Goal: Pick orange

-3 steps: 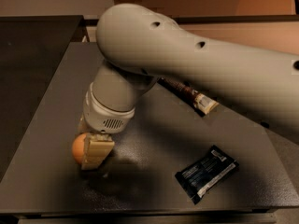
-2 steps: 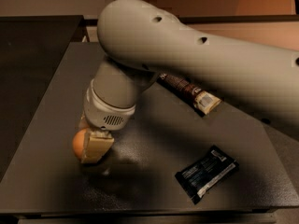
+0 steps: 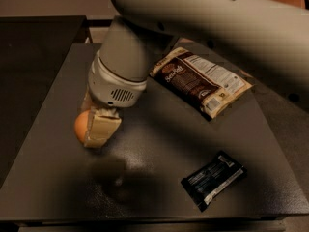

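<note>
A: Camera view first. What is lying on the worktop [image 3: 53,182]?

B: It is a dark, flat, finely speckled slab. It carries one snack bag [image 3: 200,80] and one wrapped bar [image 3: 214,180]. The bag is brown and glossy, a flat pillow shape with pale crimped ends and a white label panel. The bar is small, black and rectangular, lies near the front edge and is well apart from the bag.

A: And the orange [image 3: 80,125]?

B: There is one, round and smooth-skinned, at the left side of the worktop. It is clasped in the claw [image 3: 92,129]. A blocky tan finger [image 3: 102,128] presses its right side and hides part of it. The fruit is clear of the surface.

A: The arm [image 3: 207,18]?

B: It is a single arm, pale grey and rounded. It comes down from the upper right to a white wrist [image 3: 116,83] with a vent grille, directly above the claw.
</note>
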### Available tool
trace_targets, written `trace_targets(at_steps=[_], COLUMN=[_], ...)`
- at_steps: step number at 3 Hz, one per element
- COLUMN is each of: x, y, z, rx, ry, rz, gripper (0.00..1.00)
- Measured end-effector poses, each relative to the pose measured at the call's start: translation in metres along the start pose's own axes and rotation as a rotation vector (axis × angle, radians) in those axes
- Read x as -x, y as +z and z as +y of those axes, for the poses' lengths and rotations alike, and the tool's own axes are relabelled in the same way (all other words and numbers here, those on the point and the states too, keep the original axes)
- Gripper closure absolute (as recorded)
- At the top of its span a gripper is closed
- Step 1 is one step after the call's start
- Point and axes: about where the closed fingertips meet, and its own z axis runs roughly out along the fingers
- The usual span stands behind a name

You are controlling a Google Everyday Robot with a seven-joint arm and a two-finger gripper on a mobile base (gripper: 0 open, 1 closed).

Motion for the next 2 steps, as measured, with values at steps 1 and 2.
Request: trace_targets(at_steps=[1,2], x=[0.01,0.022], y=[-0.041,-0.078], z=[-0.009,-0.012], rx=[-0.013,-0.025], ry=[-0.029,-0.085], rz=[-0.021,-0.042], gripper=[1.0,1.0])
